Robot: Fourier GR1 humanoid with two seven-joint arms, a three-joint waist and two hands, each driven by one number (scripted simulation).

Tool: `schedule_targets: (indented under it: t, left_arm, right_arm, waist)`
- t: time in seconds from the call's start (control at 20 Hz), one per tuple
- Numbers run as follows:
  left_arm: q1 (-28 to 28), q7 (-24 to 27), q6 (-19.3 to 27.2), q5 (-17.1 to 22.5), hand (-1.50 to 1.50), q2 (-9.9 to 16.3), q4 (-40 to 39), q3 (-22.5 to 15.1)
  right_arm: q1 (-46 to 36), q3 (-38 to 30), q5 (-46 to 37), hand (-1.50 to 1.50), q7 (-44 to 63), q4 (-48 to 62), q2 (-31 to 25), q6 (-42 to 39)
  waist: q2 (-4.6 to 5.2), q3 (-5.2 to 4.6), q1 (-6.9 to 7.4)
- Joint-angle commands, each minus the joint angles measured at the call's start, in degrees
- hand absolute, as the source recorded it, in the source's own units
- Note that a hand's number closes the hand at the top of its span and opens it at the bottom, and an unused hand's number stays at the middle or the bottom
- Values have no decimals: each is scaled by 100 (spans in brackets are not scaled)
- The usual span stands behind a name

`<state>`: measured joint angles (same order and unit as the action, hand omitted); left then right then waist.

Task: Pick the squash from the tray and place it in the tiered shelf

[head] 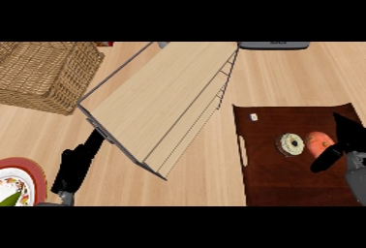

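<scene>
At the far left a red-rimmed patterned plate (22, 181) pokes in from the edge, and above it sits a woven wicker basket (44, 75), coarse and squarish. My left hand (75, 162) rests just right of the plate, fingers straight and relaxed, holding nothing, its tips close to the lower corner of the tiered shelf (160, 104). That shelf is a stack of pale, smooth wooden boards in a thin grey frame, lying aslant across the light-wood tabletop (207, 179).

Further right lies the dark brown tray (279, 179), flat and glossy with a slot handle on its left side. On it sit a small ring-shaped, pale-topped thing like a doughnut (291, 144) and, just beside it, the squash (318, 141), rounded and orange-red. My right hand (336, 145) is spread around the squash, one finger above and the thumb below, not yet closed on it.

I judge this to be the reach-to-grasp step. Next I must close round the squash, lift it and carry it left to the shelf.
</scene>
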<state>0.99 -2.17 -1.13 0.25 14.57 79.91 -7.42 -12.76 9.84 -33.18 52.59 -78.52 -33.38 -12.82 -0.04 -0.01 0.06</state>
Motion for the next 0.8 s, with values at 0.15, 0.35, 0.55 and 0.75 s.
schedule_targets:
  t: [0.15,0.35,0.55,0.75]
  left_arm:
    - [-114,211,-78,-210,0,-202,-303,187]
    - [-10,-266,-18,-392,0,-374,352,92]
    - [-1,151,-140,-456,0,-439,-60,159]
    - [-264,-394,-348,-335,0,-322,157,468]
  right_arm:
    - [-276,-126,-612,-150,-302,843,493,-125]
    - [-69,-480,-852,-150,-731,822,439,-128]
    - [-559,-382,-1146,-150,-554,1235,826,-185]
    - [-321,-768,-1239,-150,-1218,1595,581,-211]
  waist:
    - [7,0,12]
    - [2,1,5]
    - [5,0,17]
    - [3,1,8]
